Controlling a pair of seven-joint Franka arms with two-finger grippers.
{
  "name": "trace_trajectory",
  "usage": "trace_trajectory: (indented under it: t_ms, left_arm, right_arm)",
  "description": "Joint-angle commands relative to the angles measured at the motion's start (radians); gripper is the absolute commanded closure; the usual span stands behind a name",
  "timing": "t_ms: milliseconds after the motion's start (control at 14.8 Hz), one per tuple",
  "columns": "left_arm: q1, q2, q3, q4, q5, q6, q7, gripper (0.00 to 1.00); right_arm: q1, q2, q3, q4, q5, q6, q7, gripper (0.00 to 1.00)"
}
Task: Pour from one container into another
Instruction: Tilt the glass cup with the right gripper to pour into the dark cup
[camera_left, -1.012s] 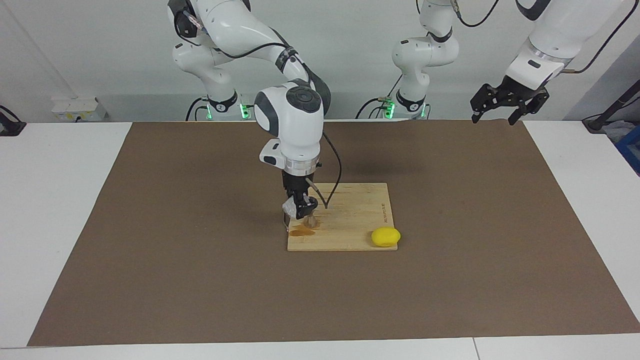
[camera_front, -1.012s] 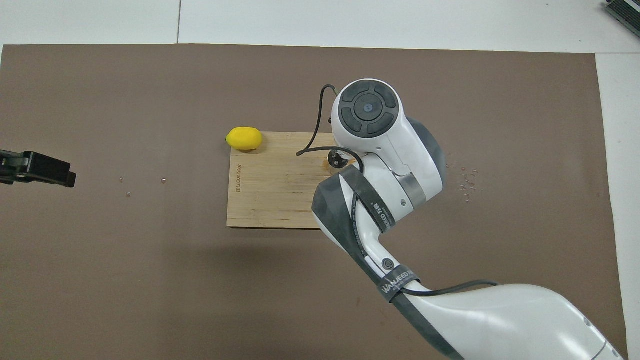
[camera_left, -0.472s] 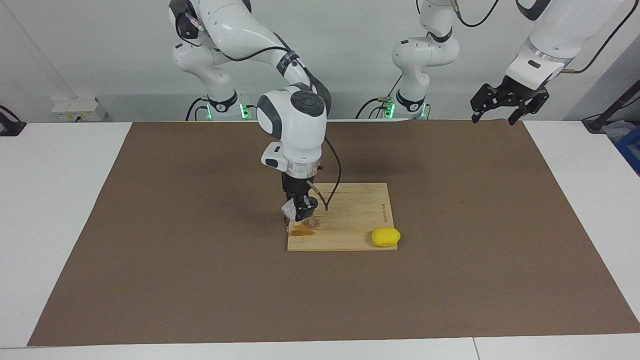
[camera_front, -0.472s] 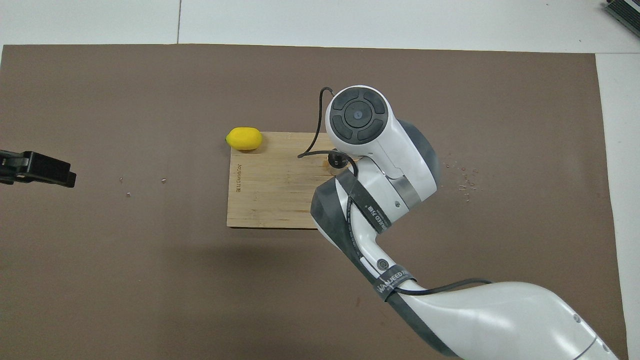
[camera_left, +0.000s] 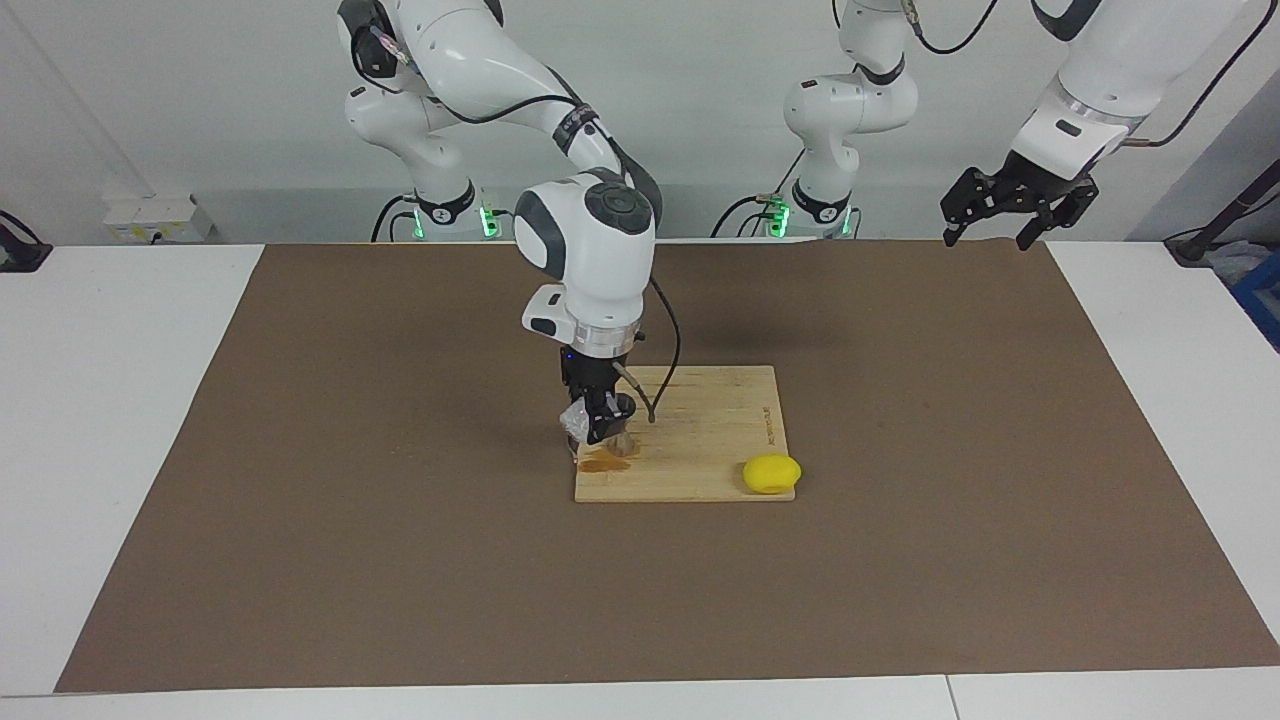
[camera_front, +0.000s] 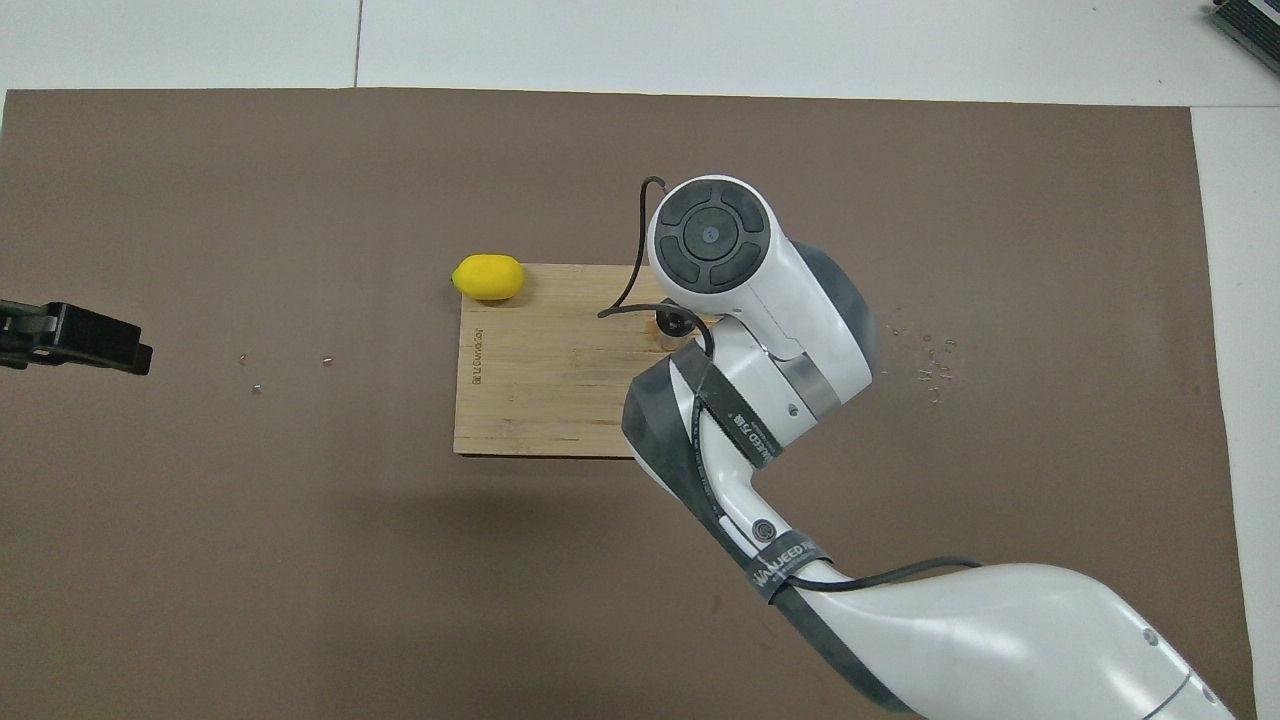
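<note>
My right gripper (camera_left: 596, 425) reaches down over the wooden cutting board (camera_left: 705, 440) and is shut on the clear glass cup (camera_left: 574, 419). It holds the cup tilted just above the board, beside the small clear container (camera_left: 622, 446). The container stands on the board at the corner toward the right arm's end. A brown puddle (camera_left: 603, 462) lies on the board by the container. In the overhead view the right arm hides its gripper and the cup. Only the container's rim (camera_front: 674, 321) shows there. My left gripper (camera_left: 1000, 215) waits open and empty, high over the mat's edge.
A yellow lemon (camera_left: 771, 473) lies at the board's corner toward the left arm's end, farthest from the robots, and shows in the overhead view (camera_front: 487, 277). Small droplets (camera_front: 930, 360) dot the brown mat (camera_front: 300, 550) on both sides of the board (camera_front: 540, 380).
My right wrist has shifted a little toward the left arm's end, with the cup still held over the board. The left arm has not moved.
</note>
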Motion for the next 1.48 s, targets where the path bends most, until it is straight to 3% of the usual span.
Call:
trace_trajectory:
  t_ms: [0, 742, 1417]
  left_arm:
    - [-0.008, -0.012, 0.007, -0.008, 0.016, -0.013, 0.009, 0.0]
    - [-0.008, -0.012, 0.007, -0.008, 0.018, -0.013, 0.009, 0.0]
    - [-0.008, -0.012, 0.007, -0.008, 0.018, -0.013, 0.009, 0.0]
  right_arm:
    - [0.003, -0.005, 0.004, -0.008, -0.032, 0.001, 0.029, 1.0]
    - [0.001, -0.007, 0.008, 0.003, -0.005, -0.005, 0.025, 1.0]
    - [-0.048, -0.028, 0.008, 0.006, 0.164, -0.003, 0.015, 1.0]
